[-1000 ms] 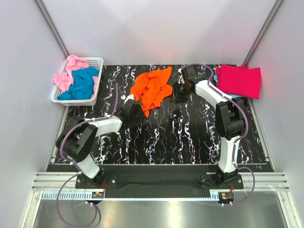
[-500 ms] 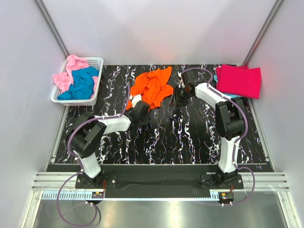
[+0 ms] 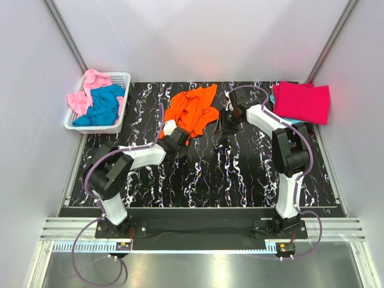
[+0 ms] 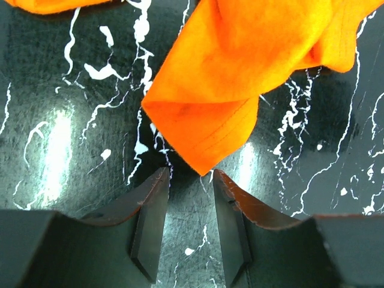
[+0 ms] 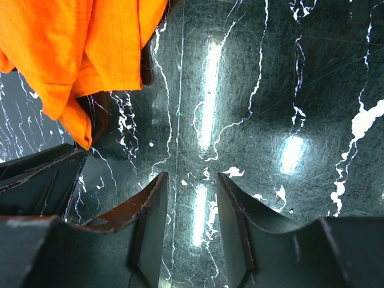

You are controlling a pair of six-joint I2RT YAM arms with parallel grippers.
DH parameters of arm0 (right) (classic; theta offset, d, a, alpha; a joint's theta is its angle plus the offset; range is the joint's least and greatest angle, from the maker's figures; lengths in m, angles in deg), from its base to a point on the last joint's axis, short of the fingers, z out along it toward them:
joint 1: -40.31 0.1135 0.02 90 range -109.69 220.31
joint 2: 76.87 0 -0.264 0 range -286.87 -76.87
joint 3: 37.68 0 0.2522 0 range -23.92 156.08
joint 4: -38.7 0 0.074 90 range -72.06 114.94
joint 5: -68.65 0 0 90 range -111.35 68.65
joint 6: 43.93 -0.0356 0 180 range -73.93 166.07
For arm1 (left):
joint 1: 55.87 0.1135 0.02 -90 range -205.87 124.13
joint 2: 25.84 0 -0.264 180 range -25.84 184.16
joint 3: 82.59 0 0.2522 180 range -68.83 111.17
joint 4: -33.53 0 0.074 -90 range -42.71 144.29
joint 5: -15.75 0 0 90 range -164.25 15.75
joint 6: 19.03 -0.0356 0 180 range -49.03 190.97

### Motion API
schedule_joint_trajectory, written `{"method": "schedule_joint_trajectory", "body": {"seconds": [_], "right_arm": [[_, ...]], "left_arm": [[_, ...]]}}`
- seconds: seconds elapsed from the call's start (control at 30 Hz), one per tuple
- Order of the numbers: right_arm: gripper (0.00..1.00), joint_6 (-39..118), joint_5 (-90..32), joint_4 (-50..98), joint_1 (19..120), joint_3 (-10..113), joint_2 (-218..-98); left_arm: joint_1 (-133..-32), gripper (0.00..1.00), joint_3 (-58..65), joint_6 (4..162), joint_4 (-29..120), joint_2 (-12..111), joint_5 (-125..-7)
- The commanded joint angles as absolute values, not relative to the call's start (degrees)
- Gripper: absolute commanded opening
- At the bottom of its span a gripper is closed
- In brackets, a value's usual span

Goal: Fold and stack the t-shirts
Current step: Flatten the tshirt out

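Laying out the orange t-shirt (image 4: 240,66): my left fingers (image 4: 150,222), part-open and empty, should advance and pinch its corner; right fingers (image 5: 150,228) likewise empty.

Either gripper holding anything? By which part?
Nothing is held. The left gripper is open, a corner of the orange t-shirt just ahead of it; the right gripper is open over the table.

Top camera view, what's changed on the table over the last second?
The left tool swung right, up to the near corner of the orange t-shirt; its jaws stand open just short of the cloth, gripping nothing. The right tool barely shifted, open over the table. The orange t-shirt, the crimson t-shirt and the basket stayed put.
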State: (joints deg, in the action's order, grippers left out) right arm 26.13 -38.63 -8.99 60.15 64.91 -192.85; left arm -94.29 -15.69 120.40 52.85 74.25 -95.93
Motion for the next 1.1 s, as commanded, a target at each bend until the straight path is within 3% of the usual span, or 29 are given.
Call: {"method": "schedule_joint_trajectory", "body": {"seconds": [0.0, 0.37, 0.53, 0.57, 0.67, 0.77, 0.83, 0.9, 1.0, 1.07], "right_arm": [[0.44, 25.9, -39.5, -7.2, 60.4, 64.9, -189.8], [0.44, 26.5, -39.0, -7.2, 60.3, 64.1, -189.8], [0.44, 26.4, -38.5, -7.1, 60.3, 63.9, -189.3], [0.44, 26.4, -38.5, -7.2, 60.3, 63.9, -189.1], [0.44, 26.0, -38.5, -7.1, 60.3, 63.7, -188.8], [0.44, 26.0, -38.7, -7.2, 60.3, 63.5, -188.5], [0.44, 26.0, -38.4, -7.1, 60.3, 63.2, -188.3], [0.44, 25.9, -38.5, -7.1, 60.3, 63.0, -188.3], [0.44, 26.0, -38.5, -7.0, 60.3, 62.9, -188.4], [0.44, 25.9, -38.6, -7.1, 60.4, 62.9, -188.4]], "left_arm": [[-94.1, 0.41, -13.2, 120.1, 51.8, 76.2, -95.5], [-93.9, 0.44, -8.9, 121.4, 55.1, 79.8, -95.8], [-93.9, 0.24, -9.0, 121.7, 56.8, 79.9, -96.4], [-93.9, 0.15, -9.1, 121.8, 57.0, 80.0, -96.2], [-93.9, 0.02, -9.4, 121.4, 56.8, 80.3, -95.7], [-93.9, 0.00, -9.9, 121.0, 56.3, 80.0, -95.4], [-93.9, 0.08, -10.1, 120.7, 56.3, 79.5, -95.5], [-93.9, 0.32, -10.3, 120.7, 56.3, 78.8, -95.8], [-94.0, 0.55, -10.2, 120.7, 56.4, 78.6, -95.2], [-94.0, 0.59, -9.9, 120.6, 56.3, 78.7, -94.5]]}}
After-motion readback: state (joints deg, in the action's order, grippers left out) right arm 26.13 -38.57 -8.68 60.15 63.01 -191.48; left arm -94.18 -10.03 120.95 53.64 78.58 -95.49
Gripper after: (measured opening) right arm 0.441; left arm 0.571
